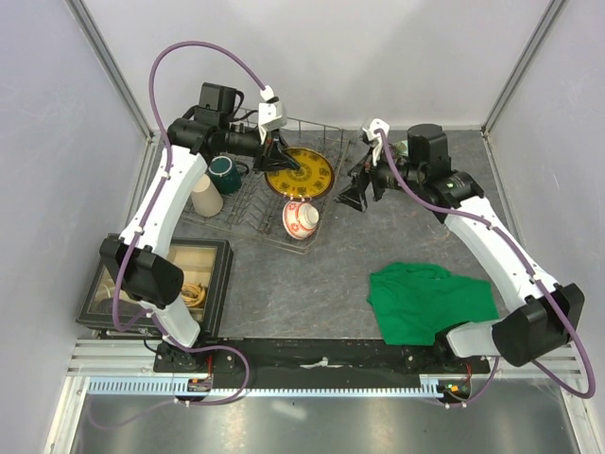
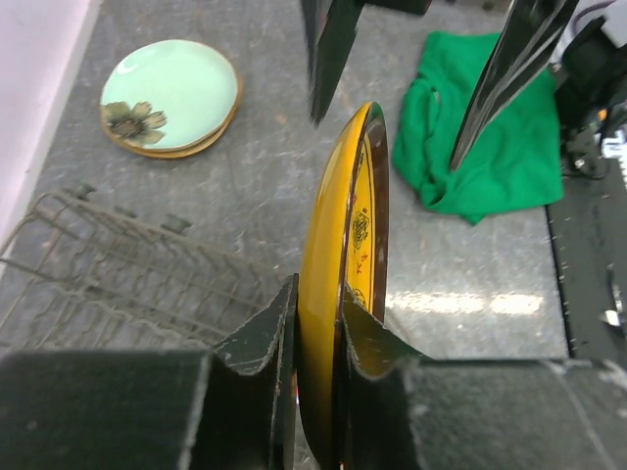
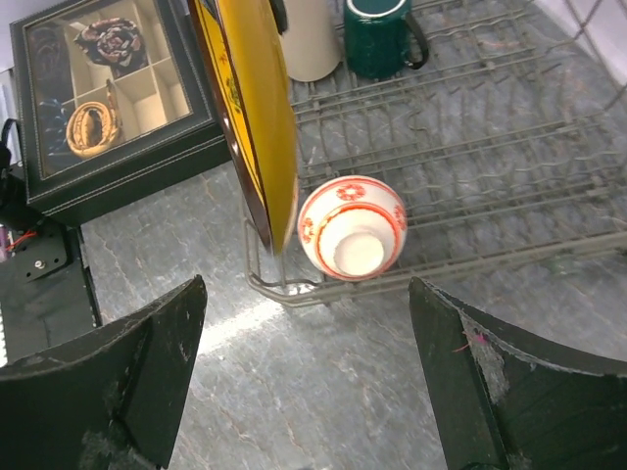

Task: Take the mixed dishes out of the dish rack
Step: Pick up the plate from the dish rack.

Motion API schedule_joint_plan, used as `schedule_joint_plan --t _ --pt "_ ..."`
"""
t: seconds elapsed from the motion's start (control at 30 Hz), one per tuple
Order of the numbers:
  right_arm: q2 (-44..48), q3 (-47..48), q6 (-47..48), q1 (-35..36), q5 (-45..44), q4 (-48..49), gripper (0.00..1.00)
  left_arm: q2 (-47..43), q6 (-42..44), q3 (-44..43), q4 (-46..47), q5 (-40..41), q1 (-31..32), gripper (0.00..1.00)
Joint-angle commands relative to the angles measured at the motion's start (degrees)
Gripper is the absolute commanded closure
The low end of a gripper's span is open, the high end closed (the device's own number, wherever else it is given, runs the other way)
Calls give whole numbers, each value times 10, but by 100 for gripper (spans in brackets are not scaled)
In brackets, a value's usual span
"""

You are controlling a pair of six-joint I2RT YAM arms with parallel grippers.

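Observation:
My left gripper (image 2: 318,291) is shut on the rim of the yellow-patterned plate (image 2: 345,245), which it holds upright on edge over the dish rack (image 1: 248,202). In the rack sit a small red-and-white bowl (image 1: 301,219) lying on its side, a tall beige cup (image 1: 207,197) and a dark green mug (image 1: 225,174). My right gripper (image 1: 362,186) stands open just right of the plate, with nothing between its fingers (image 3: 157,362). The pale mint-green plate (image 2: 168,93) lies on the table on top of a cream plate (image 2: 186,151).
A green cloth (image 1: 430,303) is crumpled on the table at the front right. A black-framed compartment tray (image 1: 156,284) sits at the front left, beside the rack. White walls close in the table on three sides.

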State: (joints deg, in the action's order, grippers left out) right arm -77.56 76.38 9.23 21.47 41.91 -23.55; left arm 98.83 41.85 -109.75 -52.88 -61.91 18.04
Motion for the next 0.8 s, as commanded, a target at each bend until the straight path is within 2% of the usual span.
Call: schedule_joint_plan --t 0.0,0.13,0.3,0.4,0.5,0.53,0.6,0.63,0.7,0.73,0.77 --pt "-15 23 -11 29 -19 36 8 5 -58 7 32 -45 9 98" --pt "-30 34 -10 44 -24 36 9 1 -66 22 33 -74 15 98" --pt "-43 45 -13 61 -26 36 12 -15 -102 66 80 -79 30 98" --pt "-47 48 -12 66 -33 36 22 -23 -116 85 102 -78 38 98" --pt "-47 47 -11 68 -33 36 39 -27 -131 98 122 -76 45 97" --pt "-45 46 -11 68 -34 35 49 -28 -135 101 127 -75 45 97" --pt "-43 41 -9 68 -39 35 58 -29 -142 107 137 -73 45 96" --pt "-41 38 -6 68 -39 34 69 -31 -144 108 139 -72 45 96" --pt "-39 34 -6 68 -43 35 78 -31 -147 110 143 -70 45 93" --pt "-37 31 -5 68 -46 35 87 -31 -147 110 145 -67 45 92" --pt "-37 30 -4 68 -48 35 90 -32 -146 109 145 -66 45 92"
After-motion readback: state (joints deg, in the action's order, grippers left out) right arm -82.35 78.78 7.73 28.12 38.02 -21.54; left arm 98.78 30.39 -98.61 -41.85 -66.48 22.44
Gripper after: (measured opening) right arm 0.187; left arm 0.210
